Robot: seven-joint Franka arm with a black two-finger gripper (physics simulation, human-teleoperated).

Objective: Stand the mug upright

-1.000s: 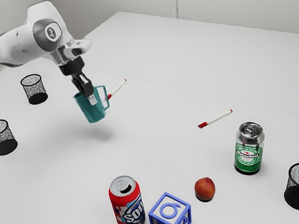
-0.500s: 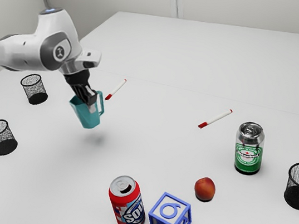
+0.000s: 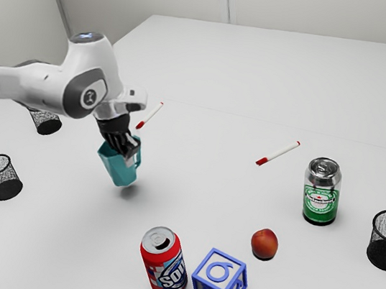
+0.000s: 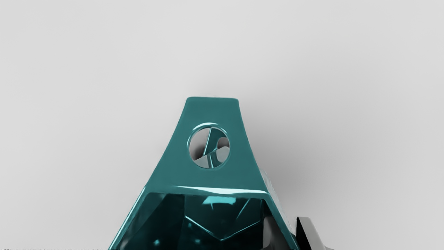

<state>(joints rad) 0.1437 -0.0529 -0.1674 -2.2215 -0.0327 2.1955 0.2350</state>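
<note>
**A blue-green mug (image 3: 118,170) is tipping sideways in the grip of the end effector (image 3: 131,158)**

The mug is showing a shiny blue-green color, and its sides are looking flat, with corners where they are meeting. It is not standing straight. Its open top is leaning up and toward the exterior view's left, and its bottom is pointing down and toward the exterior view's right. The handle (image 4: 215,111) is sticking out on the exterior view's right. In the wrist view, a round hole is going through the top part of the handle, and light is shining along the rim (image 4: 222,190). The inside of the mug is looking much darker.

The end effector is coming down from above and is pinching one side wall of the mug. One finger (image 4: 272,236) is reaching inside the mug, and the other finger (image 4: 310,234) is sitting outside, so the wall is staying squeezed between them. The handle is pointing away from the wrist camera, beside the pinched wall.

The mug is hanging low by the desk (image 3: 55,240), with a soft shadow (image 3: 138,198) lying near its bottom. Whether the bottom is touching the desk, the pictures are not telling. A red soda can (image 3: 164,264) is standing apart from the mug, nearer the exterior camera.
</note>
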